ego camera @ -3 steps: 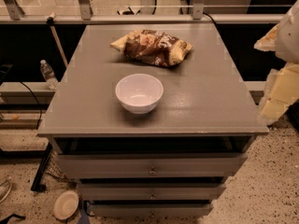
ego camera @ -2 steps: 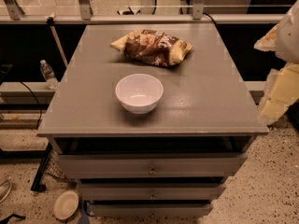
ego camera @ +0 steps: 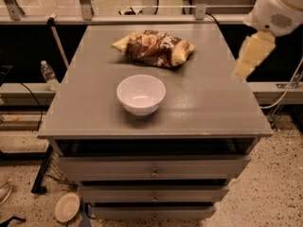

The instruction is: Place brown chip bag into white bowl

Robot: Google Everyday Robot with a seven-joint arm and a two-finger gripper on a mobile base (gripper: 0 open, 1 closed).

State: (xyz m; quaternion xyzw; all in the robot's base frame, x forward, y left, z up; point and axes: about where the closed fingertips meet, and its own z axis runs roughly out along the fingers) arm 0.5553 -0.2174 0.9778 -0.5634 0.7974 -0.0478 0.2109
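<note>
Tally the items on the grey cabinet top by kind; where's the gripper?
Crinkly brown chip bag: 1
Small round white bowl: 1
Total: 2
The gripper hangs by the grey cabinet top's right edge, touching neither.

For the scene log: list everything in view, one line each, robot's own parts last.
brown chip bag: one, dark brown with tan ends, lying at the back of the cabinet top
white bowl: one, white, upright near the middle of the top, in front of the bag and apart from it
drawer cabinet: one, grey, centre of view, drawers below its top
water bottle: one, clear, standing low to the left of the cabinet
plate: one, pale, on the floor at lower left
arm: one, white, upper right
gripper: one, pale yellow, in the air by the cabinet's right edge, apart from the bag
</note>
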